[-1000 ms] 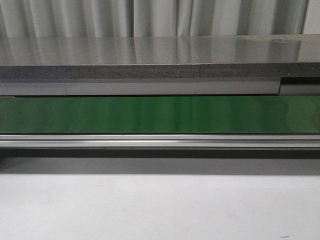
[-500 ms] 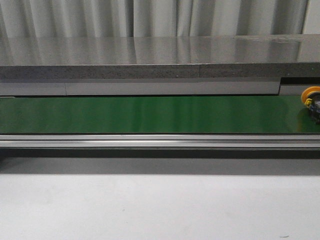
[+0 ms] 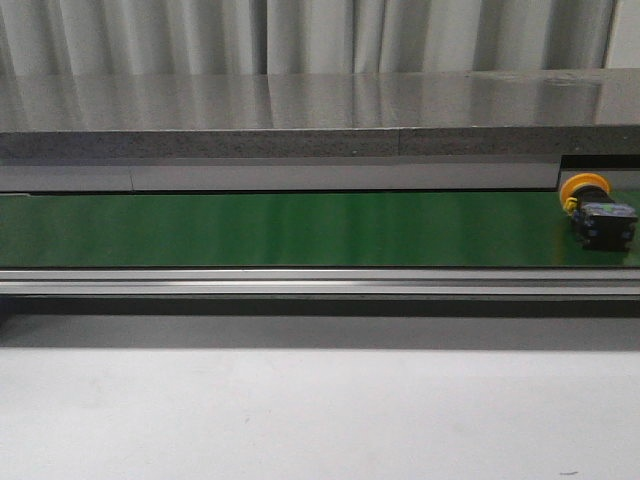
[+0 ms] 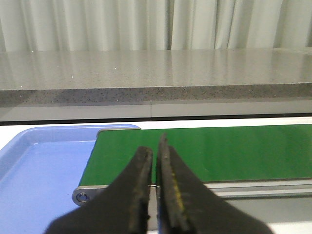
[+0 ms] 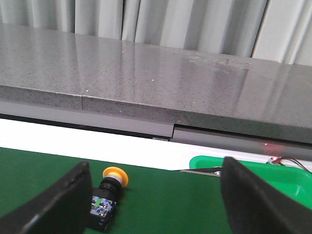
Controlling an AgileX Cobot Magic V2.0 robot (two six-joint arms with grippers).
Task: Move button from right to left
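Note:
The button (image 3: 597, 213) lies on its side at the far right of the green belt (image 3: 300, 230), its orange-yellow cap toward the back and its black body toward the front. It also shows in the right wrist view (image 5: 108, 194), just inside the left finger of my right gripper (image 5: 155, 200), which is open wide and empty above the belt (image 5: 170, 204). My left gripper (image 4: 155, 151) is shut and empty, hanging over the left end of the belt (image 4: 234, 151). Neither arm shows in the front view.
A blue tray (image 4: 39, 165) sits off the belt's left end. A green bin (image 5: 273, 175) sits past the belt's right end. A grey stone counter (image 3: 300, 110) runs behind the belt, a metal rail (image 3: 300, 283) along its front, then a white table (image 3: 300, 410).
The button has come into view at the right edge and travelled left along the belt; a second ago the belt was bare.

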